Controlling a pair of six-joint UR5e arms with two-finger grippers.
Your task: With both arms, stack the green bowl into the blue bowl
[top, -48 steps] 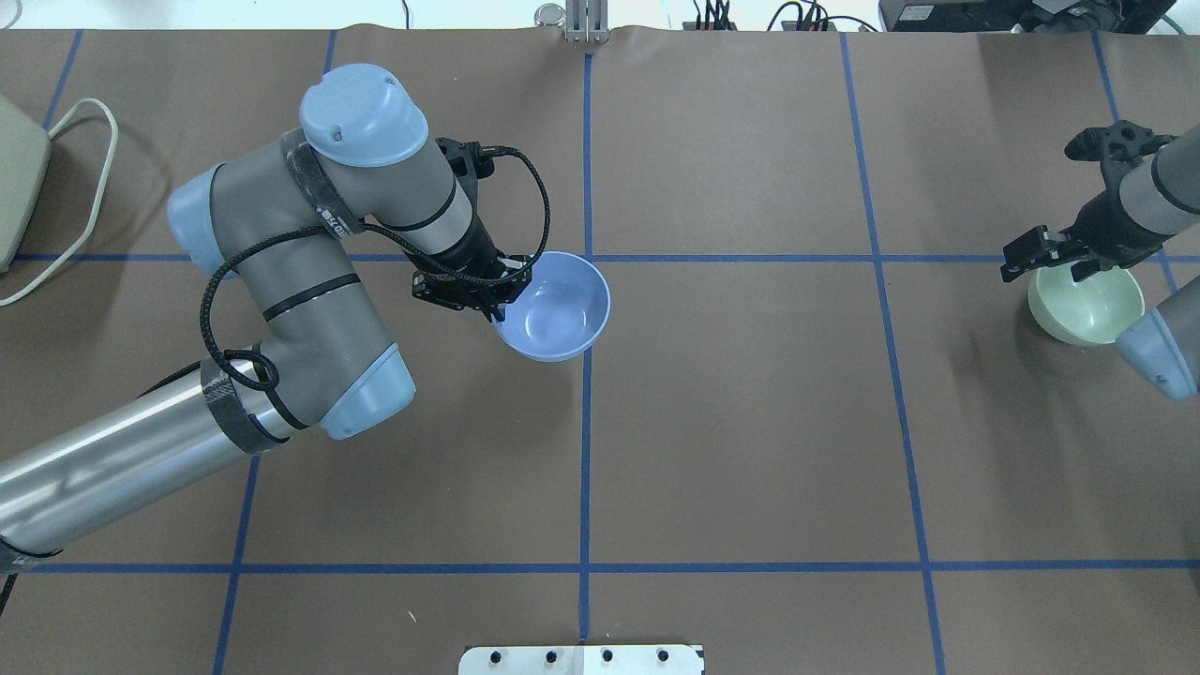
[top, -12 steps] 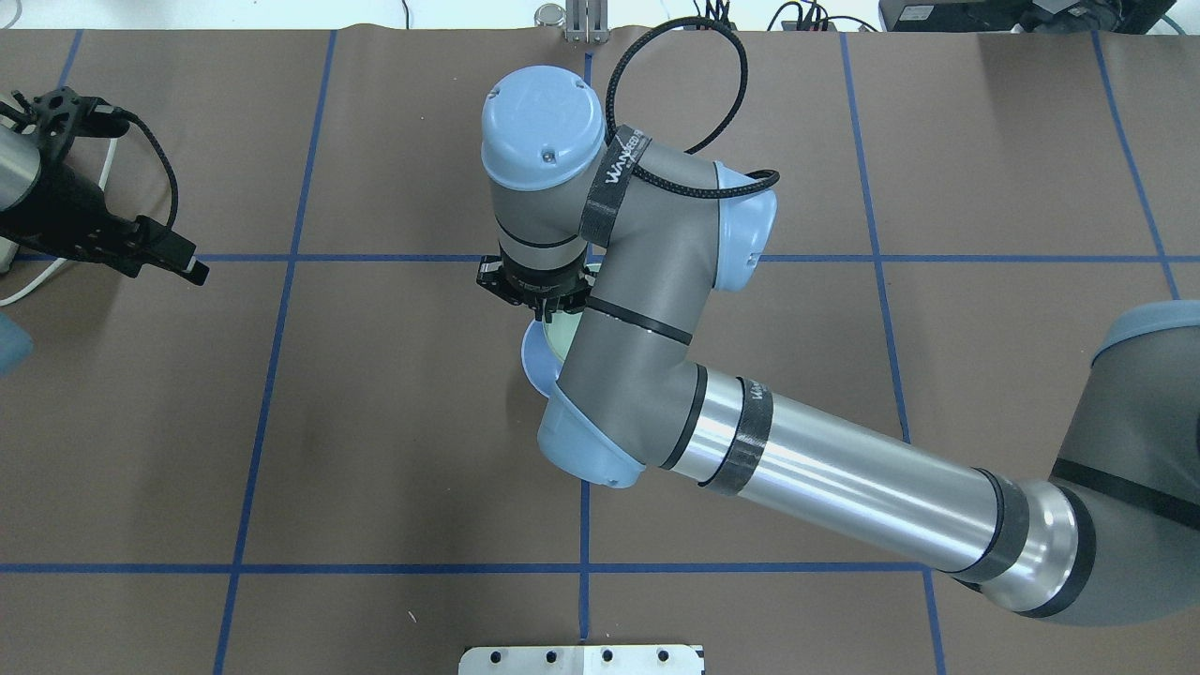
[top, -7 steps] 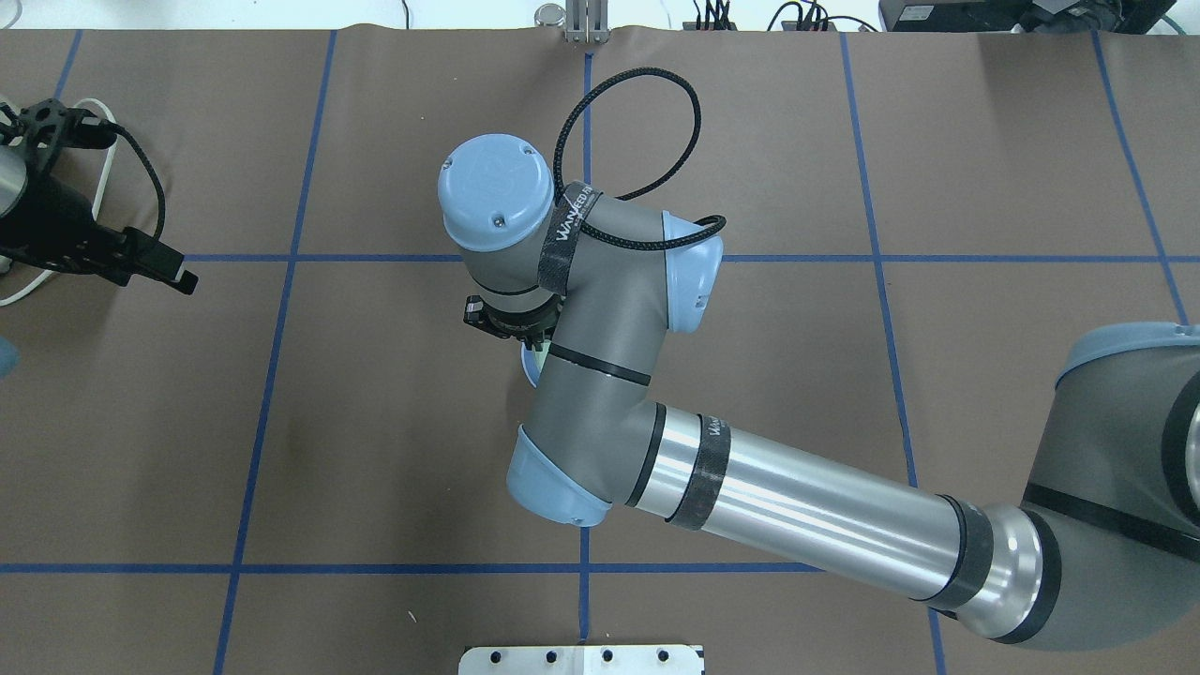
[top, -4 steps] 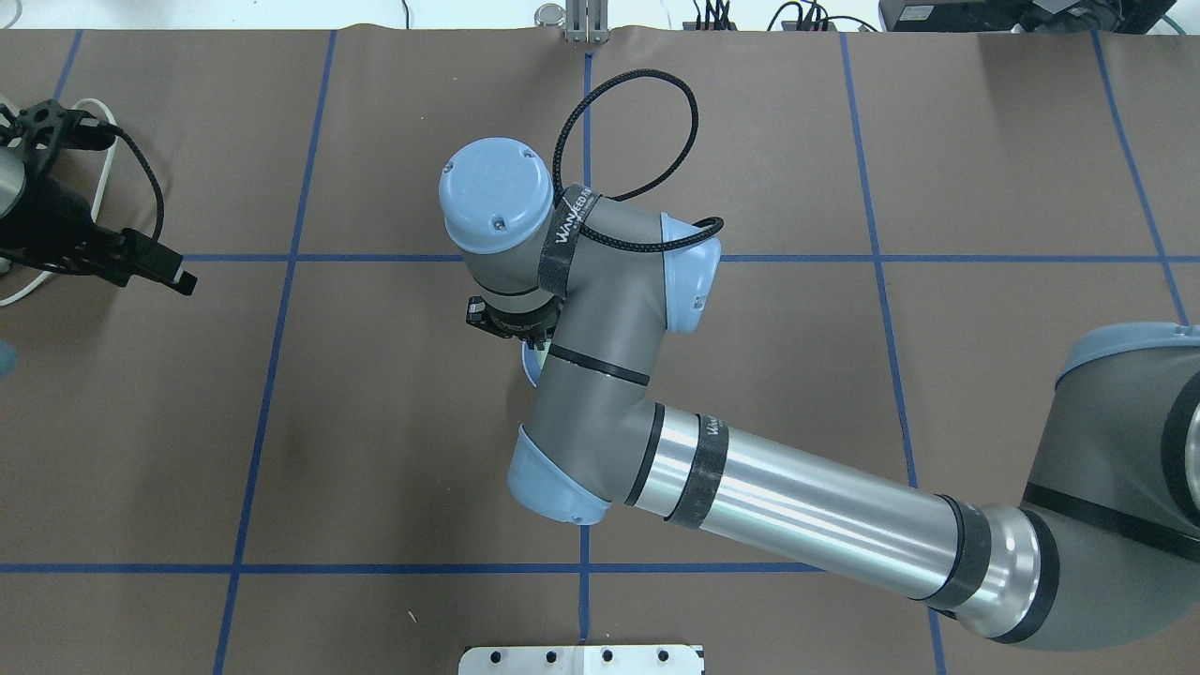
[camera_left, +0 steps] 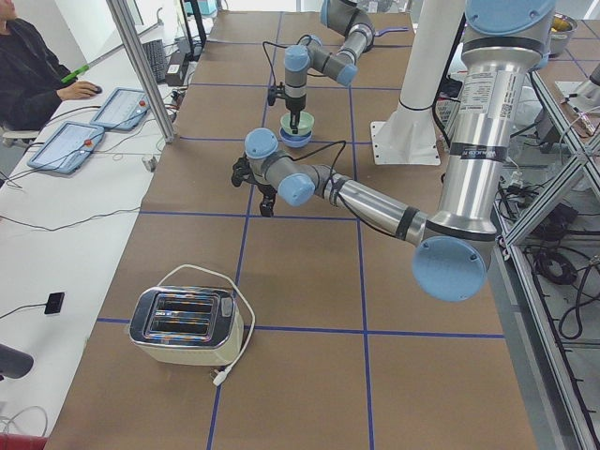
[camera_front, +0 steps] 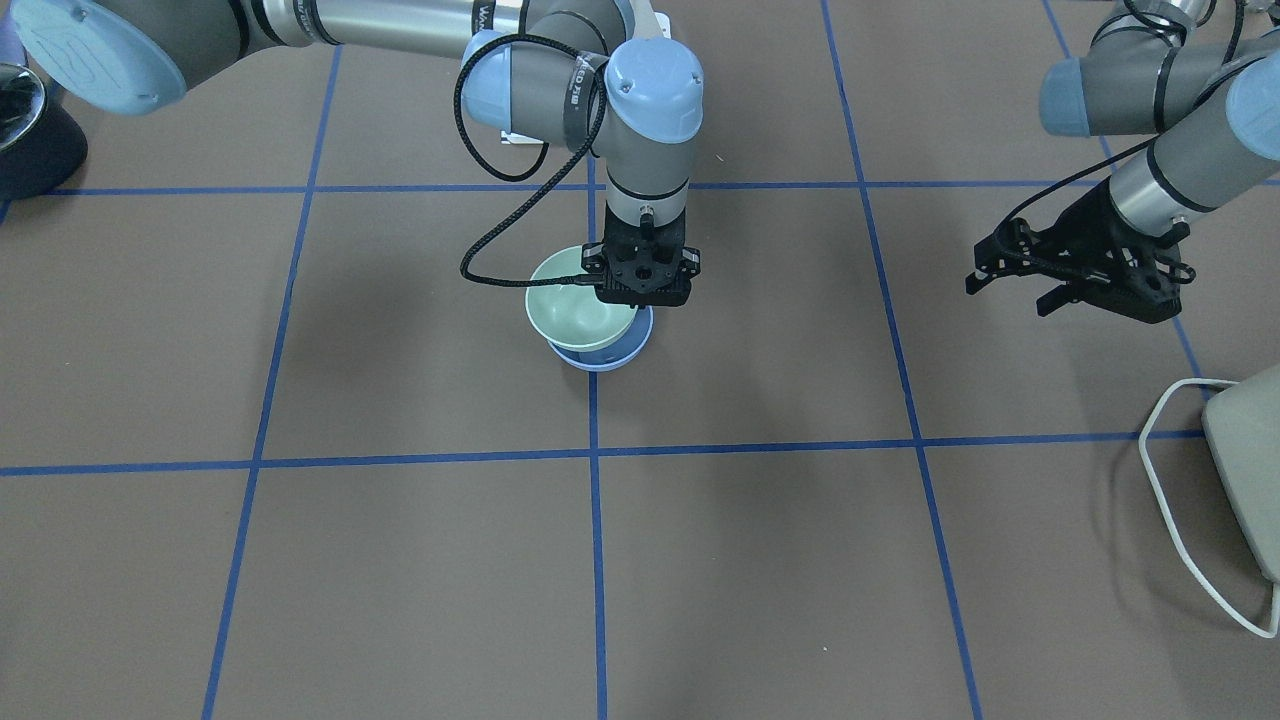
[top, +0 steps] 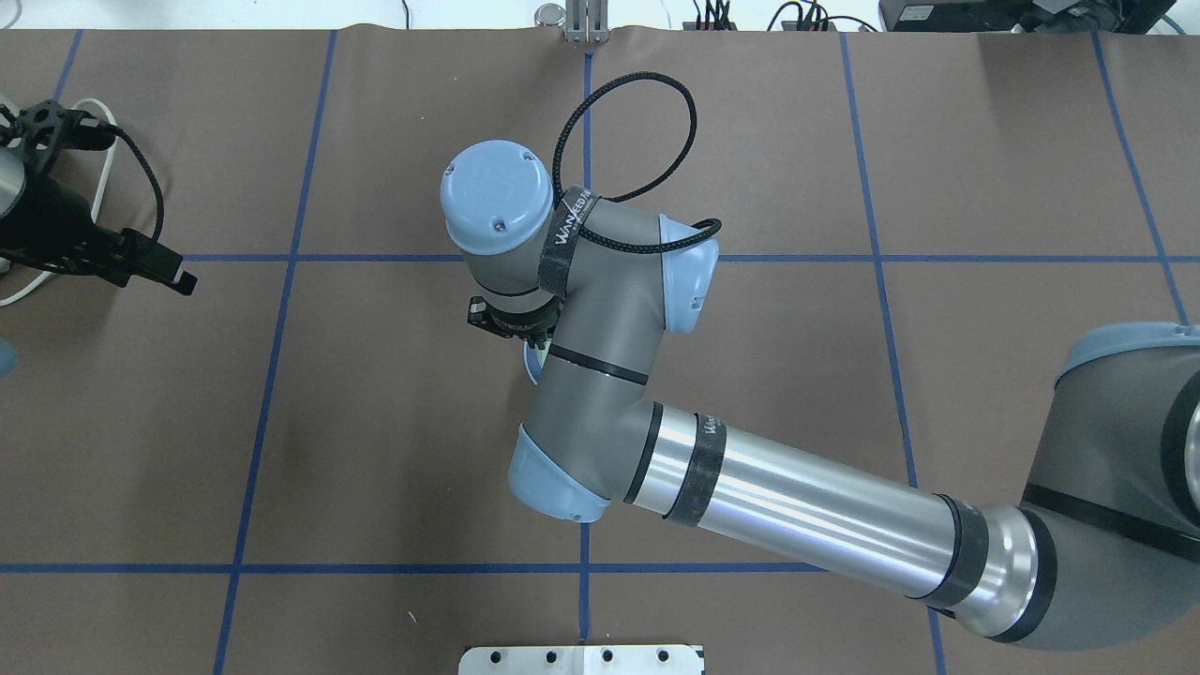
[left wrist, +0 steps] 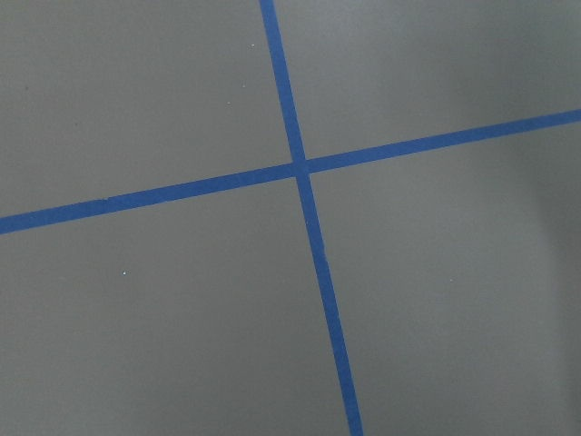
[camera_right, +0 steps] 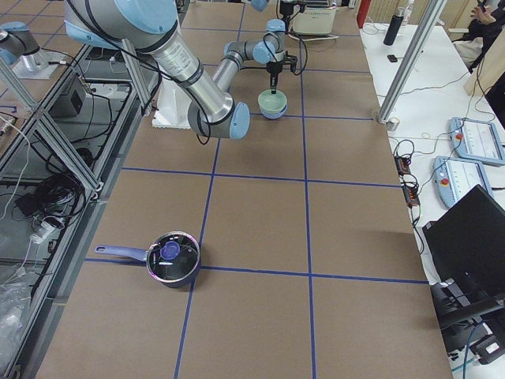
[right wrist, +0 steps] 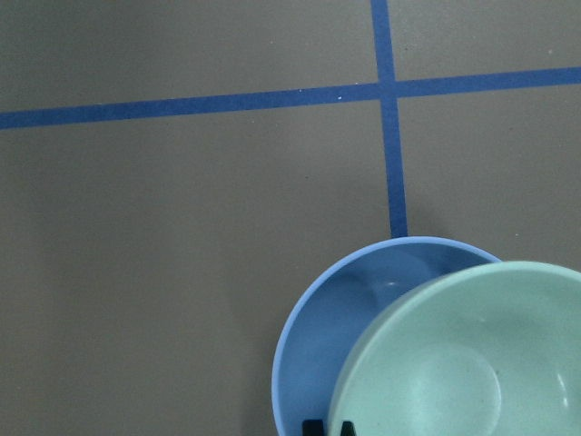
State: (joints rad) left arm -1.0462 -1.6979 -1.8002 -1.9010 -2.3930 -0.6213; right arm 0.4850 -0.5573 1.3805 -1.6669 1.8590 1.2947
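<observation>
Seating the green bowl (camera_front: 575,308) squarely is, I judge, what this step calls for: the right pincer (camera_front: 642,296) is pinched narrowly on that bowl's rim, on the side nearer the left arm, and holds it over the blue bowl (camera_front: 605,357), which stands on a tape line (camera_front: 597,560) near the middle of the tabletop (camera_front: 800,560). From the right wrist view the green bowl covers only part of the blue one and leaves a crescent of blue interior bare, so the two look off-centre; whether their walls already touch I cannot tell. A good finish would shift the green bowl toward that bare crescent until the rims run concentric, keep it level, and lower it straight. The pincer should spread only once the bowl bears on the blue one, since one fingertip seems to sit between the two walls and could jam or drag the stack on the way out. Nothing steadies the blue bowl, and its rounded bottom may let it rock or slide under a sideways push, so slow, vertical motion seems wise. The left pincer (camera_front: 1005,292) hangs well apart above bare tabletop, spread wide and holding nothing
</observation>
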